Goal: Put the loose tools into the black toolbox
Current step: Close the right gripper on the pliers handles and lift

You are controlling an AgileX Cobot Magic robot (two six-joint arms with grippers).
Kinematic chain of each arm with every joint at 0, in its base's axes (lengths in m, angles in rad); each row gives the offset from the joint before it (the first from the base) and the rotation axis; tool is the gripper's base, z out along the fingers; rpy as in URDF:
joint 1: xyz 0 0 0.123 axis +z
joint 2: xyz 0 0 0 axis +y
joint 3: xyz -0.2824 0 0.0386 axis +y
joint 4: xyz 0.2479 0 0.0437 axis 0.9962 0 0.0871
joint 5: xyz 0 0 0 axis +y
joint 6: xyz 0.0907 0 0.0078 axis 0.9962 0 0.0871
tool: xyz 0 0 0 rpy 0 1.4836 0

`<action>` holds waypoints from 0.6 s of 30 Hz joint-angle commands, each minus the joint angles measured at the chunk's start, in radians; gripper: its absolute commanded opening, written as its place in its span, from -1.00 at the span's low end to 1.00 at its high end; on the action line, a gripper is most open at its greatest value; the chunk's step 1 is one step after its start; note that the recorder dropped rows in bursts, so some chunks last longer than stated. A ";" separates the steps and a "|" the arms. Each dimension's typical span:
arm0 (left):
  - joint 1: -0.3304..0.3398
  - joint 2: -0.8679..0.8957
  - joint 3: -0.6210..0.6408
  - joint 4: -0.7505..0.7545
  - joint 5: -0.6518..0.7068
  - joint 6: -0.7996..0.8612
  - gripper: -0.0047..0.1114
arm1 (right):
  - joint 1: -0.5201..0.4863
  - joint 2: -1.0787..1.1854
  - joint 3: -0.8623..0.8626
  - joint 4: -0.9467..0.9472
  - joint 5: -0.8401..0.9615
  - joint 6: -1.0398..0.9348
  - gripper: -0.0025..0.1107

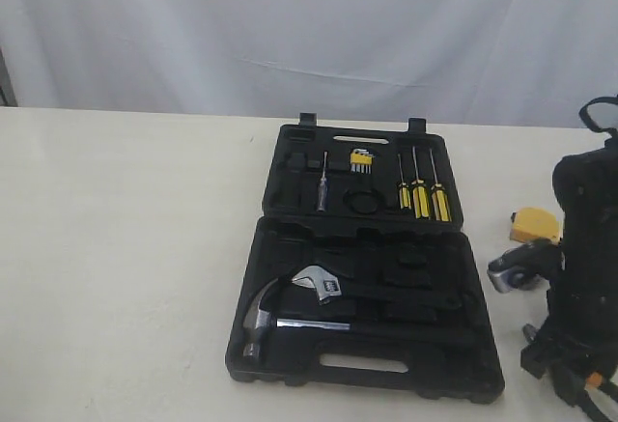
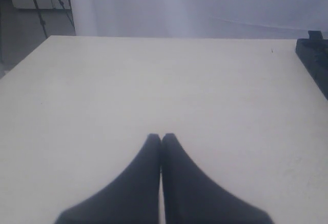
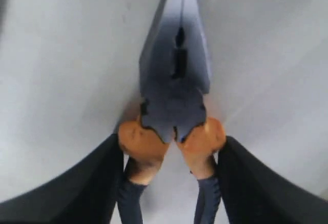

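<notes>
Pliers between the right arm's closing jaws, beside the open toolbox

The right gripper has its jaws closing on the orange-and-black handles of the pliers, right of the black toolbox, which lies open on the pale surface. The yellow tape measure lies loose beside the box. The left gripper has its jaws pressed together, grasping nothing, above bare surface.

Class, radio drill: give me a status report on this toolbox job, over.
Left end effector shut, idle over table. Right end effector closing on pliers. Toolbox open, nothing blocking. Tape measure outside.
</notes>
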 commanded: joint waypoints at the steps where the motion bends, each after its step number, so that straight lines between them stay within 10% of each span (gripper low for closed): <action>1: -0.004 -0.001 0.001 0.000 -0.009 -0.002 -0.92 | -0.004 -0.113 -0.052 0.062 -0.037 -0.045 -0.97; 13: -0.004 -0.001 0.001 0.000 -0.009 -0.002 -0.92 | -0.006 -0.216 -0.103 0.164 -0.051 -0.171 -0.91; 15: -0.004 -0.001 0.001 0.000 -0.009 -0.002 -0.92 | -0.006 -0.195 -0.081 0.161 -0.083 -0.166 -0.67; 18: -0.004 -0.001 0.001 0.000 -0.009 -0.002 -0.92 | -0.006 -0.128 -0.031 0.165 -0.173 -0.166 0.25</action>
